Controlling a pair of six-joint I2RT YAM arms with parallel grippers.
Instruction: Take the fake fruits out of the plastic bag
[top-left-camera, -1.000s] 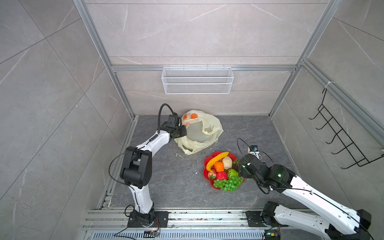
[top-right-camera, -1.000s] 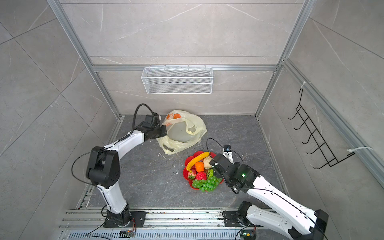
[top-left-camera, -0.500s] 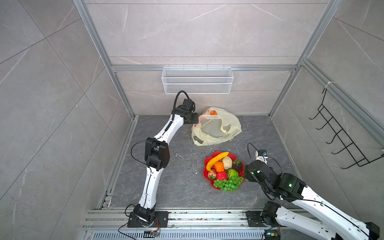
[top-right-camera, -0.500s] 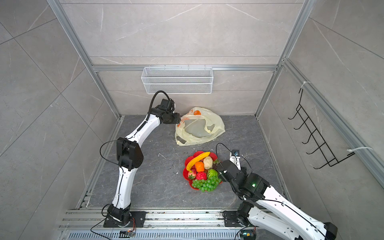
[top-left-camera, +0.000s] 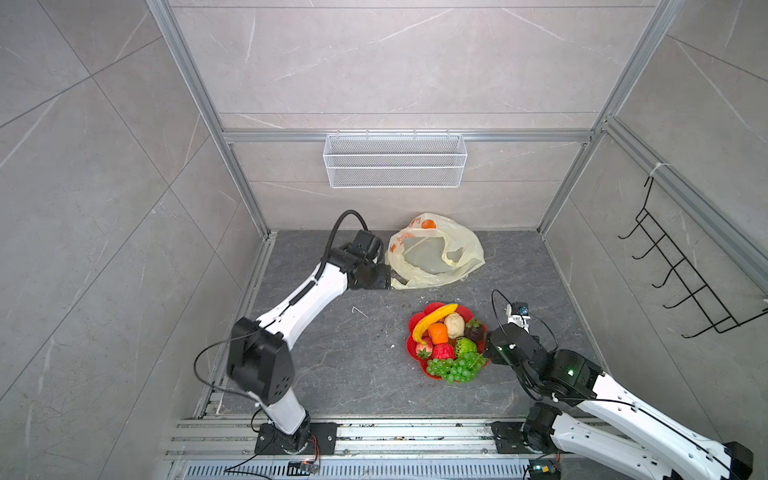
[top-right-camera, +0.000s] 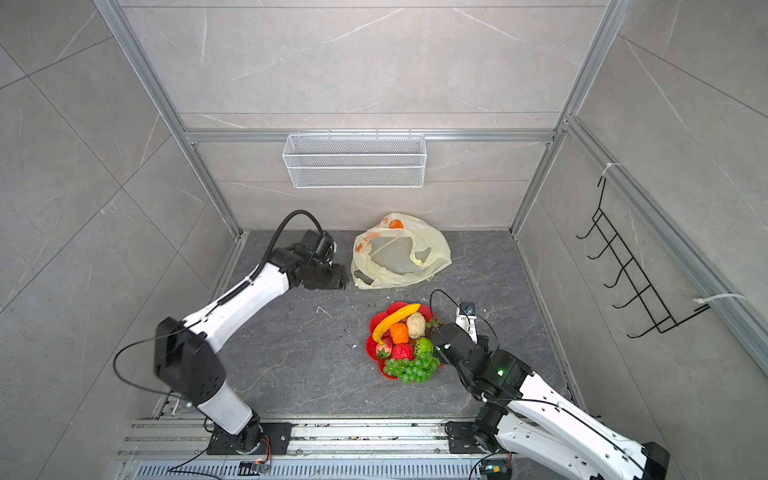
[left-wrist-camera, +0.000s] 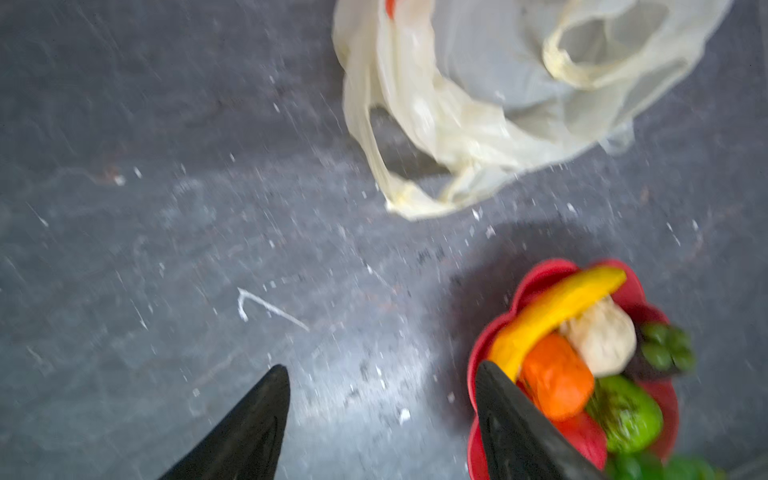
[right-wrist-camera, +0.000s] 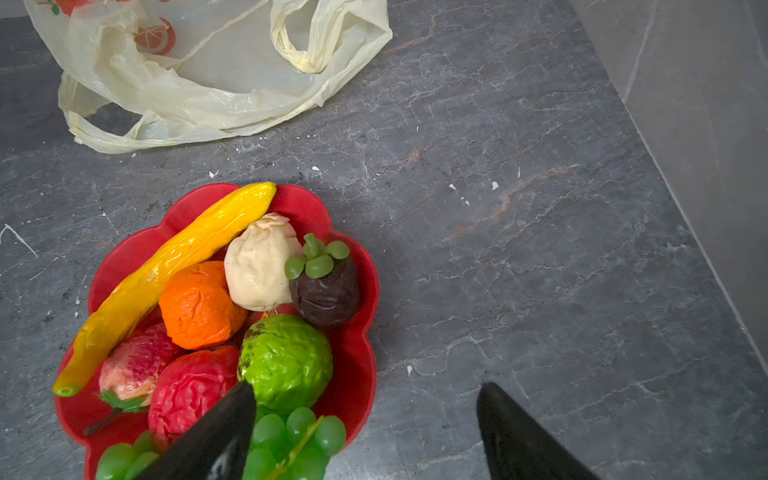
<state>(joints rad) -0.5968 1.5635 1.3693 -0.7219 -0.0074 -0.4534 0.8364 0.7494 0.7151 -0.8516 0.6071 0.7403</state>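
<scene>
Fingers (left-wrist-camera: 249, 428) of left gripper (left-wrist-camera: 382, 365): spread, empty, over bare floor (left-wrist-camera: 166, 208) just left of the plastic bag (top-left-camera: 436, 257), not touching it, probably because nothing is left inside to lift. Fingers (right-wrist-camera: 216, 436) of right gripper (right-wrist-camera: 369, 384): spread, empty, at the right rim of the red dish (right-wrist-camera: 353, 374), which holds 8 fake fruits (right-wrist-camera: 199, 307) on the near side of the bag. Bag slack by the far wall (top-left-camera: 395, 208); folds may hide 1 more, left wrist view blurred.

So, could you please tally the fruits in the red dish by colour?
Yellow: 1 (banana)
Orange: 1 (orange)
Cream: 1 (cream fruit)
Brown: 1 (brown fruit)
Green: 2 (green bumpy fruit, grape bunch)
Red: 2 (red bumpy fruit, strawberry)
Total: 8
</scene>
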